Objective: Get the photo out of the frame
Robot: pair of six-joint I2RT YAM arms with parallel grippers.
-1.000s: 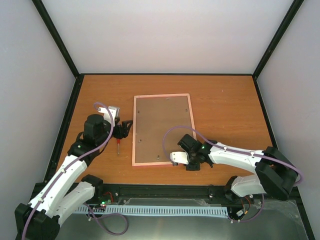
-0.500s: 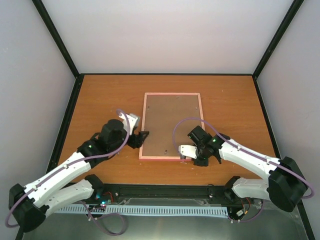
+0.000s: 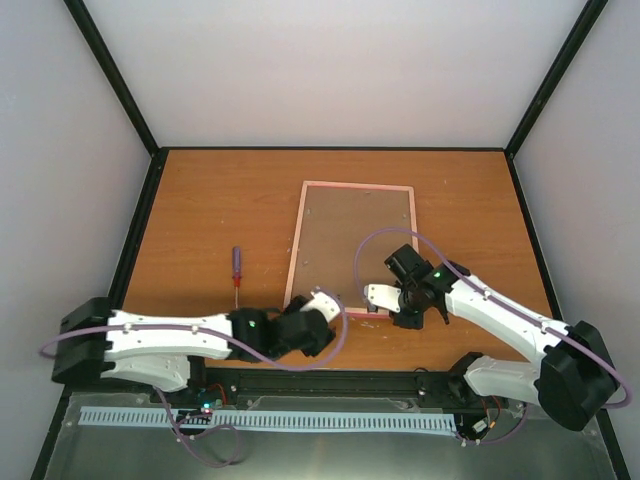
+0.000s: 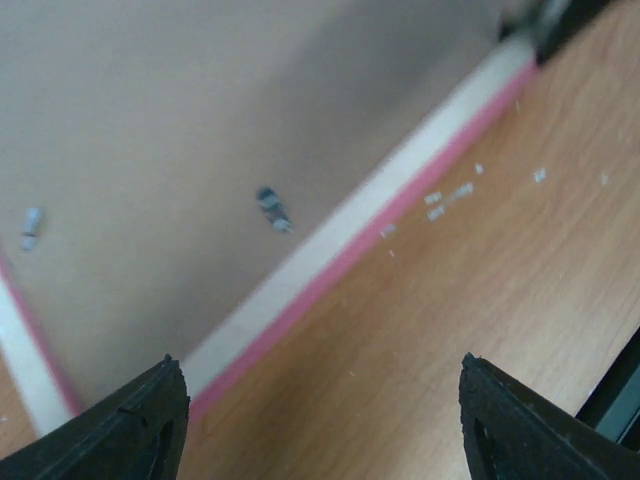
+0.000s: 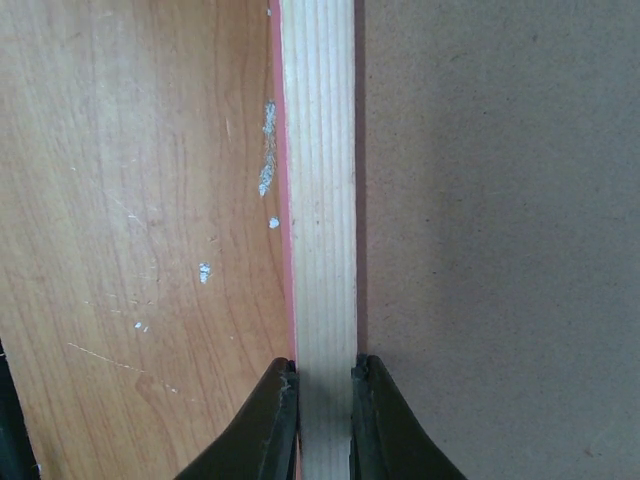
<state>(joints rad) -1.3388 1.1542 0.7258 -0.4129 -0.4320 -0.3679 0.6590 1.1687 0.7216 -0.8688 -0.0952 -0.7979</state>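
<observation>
Two arms low — left claw (image 4: 320, 400) spread near frame (image 3: 355, 240) corner | right claw (image 5: 322, 390) pinching frame edge

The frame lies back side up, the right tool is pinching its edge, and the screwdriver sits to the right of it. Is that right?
Not quite. The top view shows the screwdriver lying left of the frame, not right. The rest stands: the frame lies back side up and the right tool pinches its edge.
</observation>
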